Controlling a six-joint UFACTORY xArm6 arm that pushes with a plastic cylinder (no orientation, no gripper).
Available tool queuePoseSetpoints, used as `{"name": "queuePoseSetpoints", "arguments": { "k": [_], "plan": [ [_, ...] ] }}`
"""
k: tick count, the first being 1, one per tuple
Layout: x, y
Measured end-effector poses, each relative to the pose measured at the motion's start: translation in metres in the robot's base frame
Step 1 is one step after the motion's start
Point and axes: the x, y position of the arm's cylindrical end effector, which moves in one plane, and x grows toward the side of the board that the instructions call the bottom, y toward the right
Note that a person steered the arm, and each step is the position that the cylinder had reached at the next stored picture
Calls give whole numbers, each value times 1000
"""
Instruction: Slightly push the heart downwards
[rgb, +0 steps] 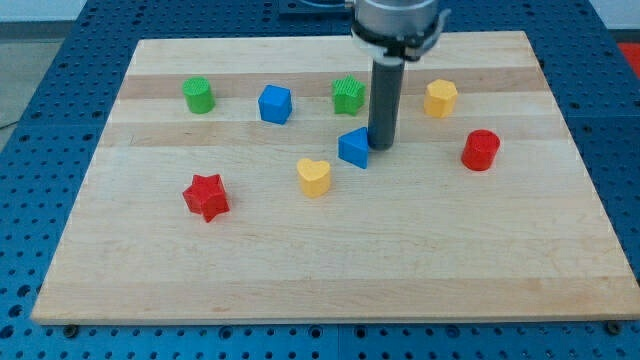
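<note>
Pale wooden board (330, 270) on a blue perforated bench carries my tip (381, 148), a bare rod end holding nothing, planted just right of the blue triangular block (353, 148), apparently touching it. Toward the bottom-left of that block lies the yellow heart (314, 177), lobes up and glossy, near the board's middle. Farther out sit the green star-like block (348, 95), blue cube (274, 104), yellow hexagon (440, 98), red cylinder (481, 150), green cylinder (199, 95) and red star (207, 196).

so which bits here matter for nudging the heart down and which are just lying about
For the job: yellow heart; my tip, up and to the heart's right.

Lying about: blue block beside the tip, blue cube, two green blocks, yellow block, red cylinder, red star.
</note>
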Motion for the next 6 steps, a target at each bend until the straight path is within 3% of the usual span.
{"name": "queuePoseSetpoints", "arguments": {
  "k": [1, 2, 3, 4, 5, 6],
  "plan": [
    [32, -15],
    [27, -40],
    [-28, -47],
    [-45, -49],
    [8, -72],
    [33, -50]
  ]
}}
